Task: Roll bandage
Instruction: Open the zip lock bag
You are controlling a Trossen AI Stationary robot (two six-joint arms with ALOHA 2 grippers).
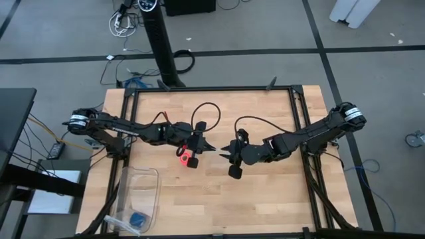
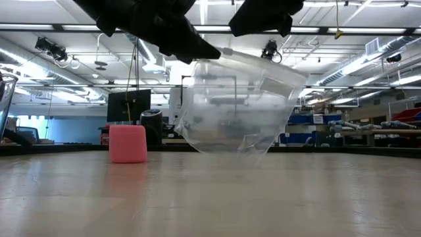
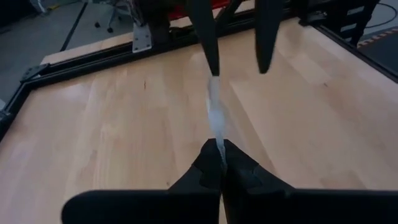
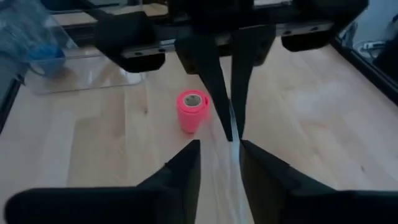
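The bandage (image 1: 186, 158) is a compact pink roll standing on one flat end on the wooden table, just near-side of my left gripper (image 1: 207, 147); it also shows in the low view (image 2: 127, 143) and the right wrist view (image 4: 191, 109). No gripper touches it. My left gripper (image 3: 221, 155) is shut on a clear plastic bag (image 2: 237, 105) that hangs in the air. My right gripper (image 4: 221, 163) faces it from the right, open, and the bag's edge (image 4: 225, 155) runs between its fingers. My left gripper pinches the clear bag's upper edge (image 3: 217, 138) between its two shut fingers, coming from the table's left and slanting a little down. The bag hangs below the fingers, and its bottom (image 2: 230, 150) looks clear of the table. My right gripper: I cannot tell whether its open fingers (image 3: 211, 56) touch the bag's edge.
A clear plastic tub (image 1: 137, 192) holding a small blue object (image 1: 138, 219) lies near the table's front left corner. A black frame (image 1: 212, 89) runs along the table's far edge and sides. Bare wood lies on the near side of both grippers.
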